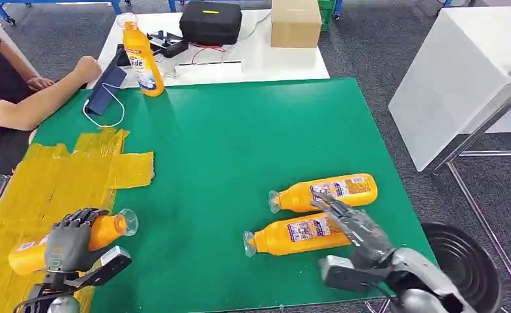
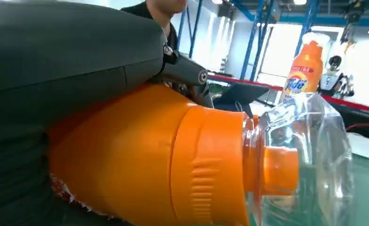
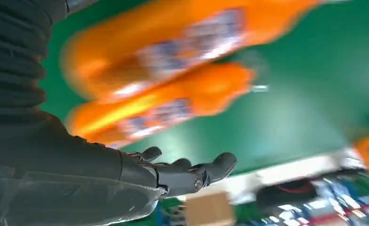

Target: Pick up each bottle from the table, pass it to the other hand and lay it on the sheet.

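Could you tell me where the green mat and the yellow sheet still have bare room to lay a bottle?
The yellow sheet is bare beyond the left hand and its bottle. The green mat is open across its middle, between the upright bottle and the two lying bottles. It is crowded near the right hand.

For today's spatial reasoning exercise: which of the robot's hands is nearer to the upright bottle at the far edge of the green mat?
Left. The left hand holds a bottle over the yellow sheet, on the upright bottle's side. The right hand is across the mat by two lying bottles.
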Robot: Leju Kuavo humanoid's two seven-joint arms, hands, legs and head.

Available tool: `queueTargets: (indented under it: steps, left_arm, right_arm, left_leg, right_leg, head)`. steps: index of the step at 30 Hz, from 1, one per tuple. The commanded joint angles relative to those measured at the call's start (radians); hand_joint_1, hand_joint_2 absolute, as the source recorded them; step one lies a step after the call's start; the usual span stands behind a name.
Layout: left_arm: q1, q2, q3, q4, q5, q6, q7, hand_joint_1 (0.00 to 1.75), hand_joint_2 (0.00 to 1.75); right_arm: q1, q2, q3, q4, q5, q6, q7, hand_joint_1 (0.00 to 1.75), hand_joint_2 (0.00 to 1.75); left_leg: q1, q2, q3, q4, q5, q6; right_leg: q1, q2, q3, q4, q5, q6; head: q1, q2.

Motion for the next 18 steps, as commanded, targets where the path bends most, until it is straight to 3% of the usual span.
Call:
queueTargets:
  steps: [1, 10, 11, 14, 18]
  left_arm:
    - [-0.037, 0.023, -0.038, 0.185, 0.034, -0.039, -0.024, 1.75, 1.75]
    - [-0.034, 0.026, -0.043, 0.177, 0.034, -0.047, -0.026, 1.71, 1.75]
    - [-0.035, 0.031, -0.051, 0.183, 0.041, -0.075, -0.028, 0.0, 0.0]
    - [-0.056, 0.035, -0.064, 0.212, 0.097, -0.15, -0.049, 0.0, 0.0]
    - [-0.042, 0.026, -0.059, 0.168, 0.198, -0.235, -0.092, 0.0, 0.0]
  right_arm:
    - [0.123, -0.19, -0.194, -0.16, -0.036, 0.08, 0.024, 0.0, 1.75]
    - [0.111, -0.183, -0.18, -0.152, -0.027, 0.094, 0.034, 0.0, 1.75]
    - [0.108, -0.187, -0.179, -0.146, -0.025, 0.103, 0.041, 0.0, 1.75]
    - [0.074, -0.184, -0.153, -0.095, -0.004, 0.136, 0.063, 0.0, 1.75]
    - [-0.023, -0.11, -0.073, 0.028, 0.086, 0.126, 0.065, 0.0, 1.75]
  left_leg:
    - [-0.001, 0.0, 0.005, 0.0, -0.002, -0.001]
    - [0.0, 0.001, 0.009, -0.002, -0.002, -0.001]
    - [0.001, 0.002, 0.009, -0.002, -0.002, -0.001]
    - [0.003, 0.002, 0.011, -0.001, -0.003, -0.002]
    - [0.002, 0.003, 0.012, -0.002, 0.0, -0.001]
  right_leg:
    - [-0.001, 0.001, 0.004, 0.001, -0.002, 0.0]
    - [-0.002, 0.002, 0.009, -0.001, -0.001, 0.001]
    - [-0.001, 0.002, 0.009, -0.001, -0.001, 0.001]
    - [0.001, 0.003, 0.011, -0.001, -0.001, 0.001]
    - [0.002, 0.004, 0.011, -0.003, 0.0, 0.001]
  head:
    - [0.0, 0.0]
    - [-0.001, 0.0]
    - [-0.001, 0.0]
    - [0.0, 0.0]
    - [0.0, 0.0]
